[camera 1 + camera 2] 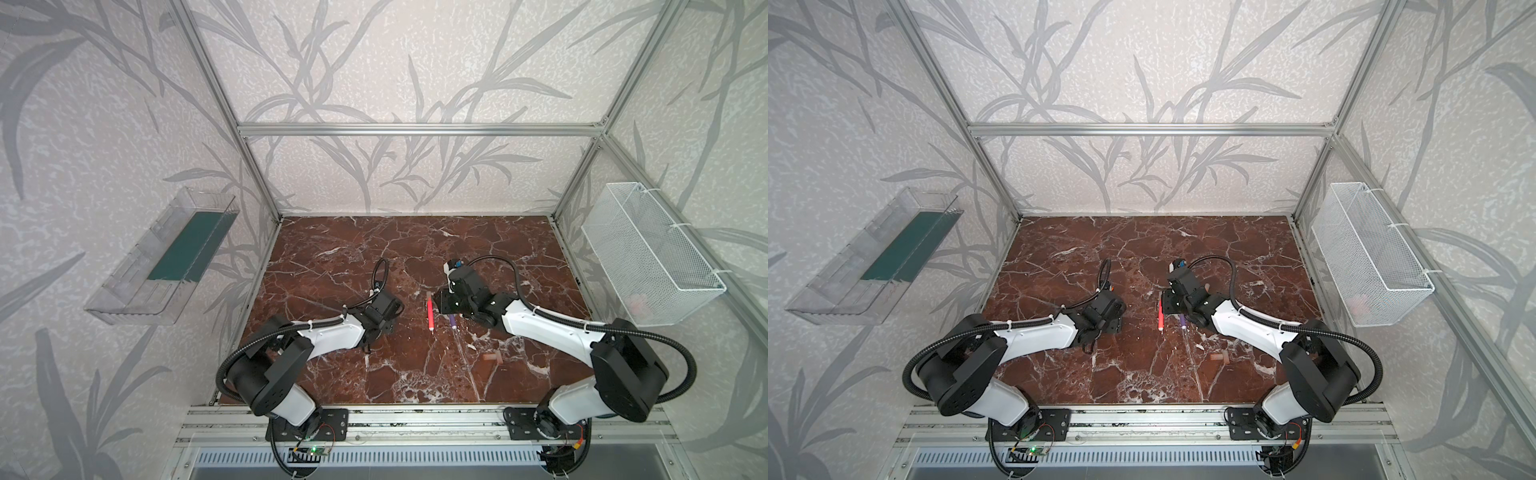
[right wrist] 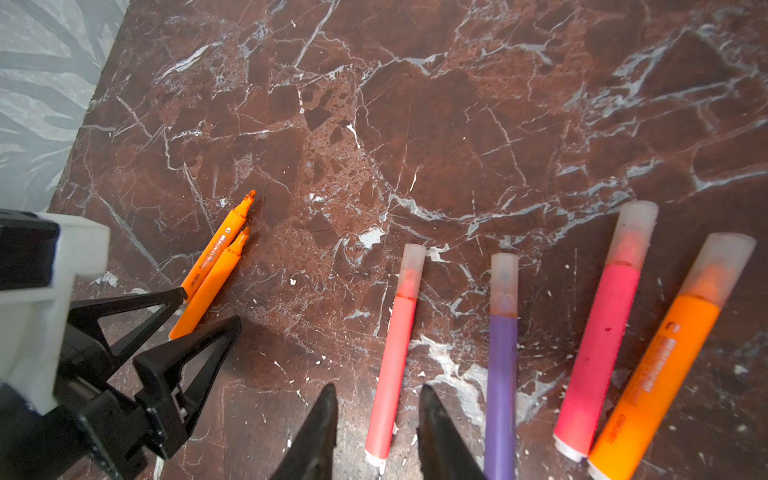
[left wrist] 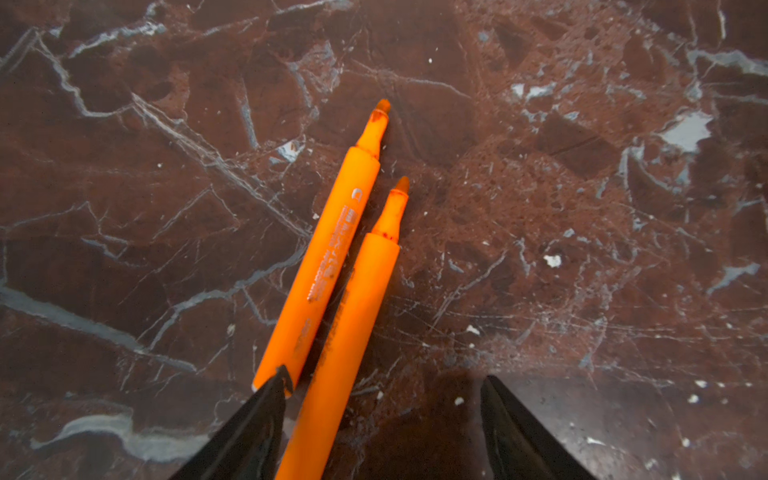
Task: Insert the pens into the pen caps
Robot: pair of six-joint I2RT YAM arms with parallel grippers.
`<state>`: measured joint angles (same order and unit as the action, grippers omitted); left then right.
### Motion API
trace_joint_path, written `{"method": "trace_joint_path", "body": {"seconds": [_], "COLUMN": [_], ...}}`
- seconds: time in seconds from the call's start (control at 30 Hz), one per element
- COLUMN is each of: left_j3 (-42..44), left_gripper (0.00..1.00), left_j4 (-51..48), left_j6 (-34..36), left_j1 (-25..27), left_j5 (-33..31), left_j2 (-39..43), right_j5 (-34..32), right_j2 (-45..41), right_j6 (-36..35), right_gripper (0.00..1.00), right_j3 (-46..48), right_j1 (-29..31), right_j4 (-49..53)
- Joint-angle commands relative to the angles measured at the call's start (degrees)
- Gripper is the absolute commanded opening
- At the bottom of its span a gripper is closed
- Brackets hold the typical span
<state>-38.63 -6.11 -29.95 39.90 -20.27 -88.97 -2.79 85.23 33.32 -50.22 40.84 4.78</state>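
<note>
Two uncapped orange pens (image 3: 328,257) lie side by side on the marble. My left gripper (image 3: 387,374) is open low over their back ends; the nearer orange pen (image 3: 332,386) lies between its fingers, close to one finger (image 3: 266,419). My left gripper (image 2: 208,305) also shows in the right wrist view. A pink-red pen (image 2: 392,353), a purple pen (image 2: 502,374), a pink pen (image 2: 602,345) and an orange pen (image 2: 660,378) lie in a row wearing pale pen caps (image 2: 411,262). My right gripper (image 2: 378,388) is open astride the pink-red pen's white end, with gaps on both sides. Two loose pen caps (image 1: 494,358) lie nearer the front.
A clear plastic bin (image 1: 166,257) hangs on the left wall and a white mesh basket (image 1: 652,253) on the right wall. Aluminium frame posts edge the brown marble table (image 1: 332,257). In both top views the arms hide the orange pens.
</note>
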Motion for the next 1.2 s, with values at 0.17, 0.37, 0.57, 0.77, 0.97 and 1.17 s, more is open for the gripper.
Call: {"method": "trace_joint_path", "body": {"seconds": [0.17,0.37,0.57,0.77,0.97,1.17], "left_j3": [-3.7,-4.5,-5.0,-4.8,-3.6,1.5], "left_gripper": [0.56,0.46,0.29,0.22,0.17,0.14], "left_j4": [-3.9,-3.7,-3.9,-3.0,-0.9,6.3], "left_j6": [-0.4,-0.4,-0.4,0.2,1.7,5.6], "left_j1": [-0.3,-0.3,-0.4,-0.5,-0.5,-0.6], "left_j5": [2.8,2.9,3.4,5.9,10.4,22.0], "left_j2": [-2.9,-5.0,-5.9,-4.8,-1.1,8.0], "right_j5": [-0.3,-0.4,0.5,1.2,5.8,7.6], "right_j2": [-2.1,-2.7,-2.9,-2.5,-1.5,-0.5], "right_j6": [-0.3,-0.2,0.2,0.5,5.3,12.1], "right_gripper": [0.33,0.33,0.34,0.34,0.34,0.37], "right_j3": [1.2,1.7,2.3,2.5,6.9,12.6], "right_j1": [0.1,0.1,0.1,0.1,0.2,2.4], "right_j4": [-0.5,-1.0,-2.2,-3.5,-14.5,-30.6]}}
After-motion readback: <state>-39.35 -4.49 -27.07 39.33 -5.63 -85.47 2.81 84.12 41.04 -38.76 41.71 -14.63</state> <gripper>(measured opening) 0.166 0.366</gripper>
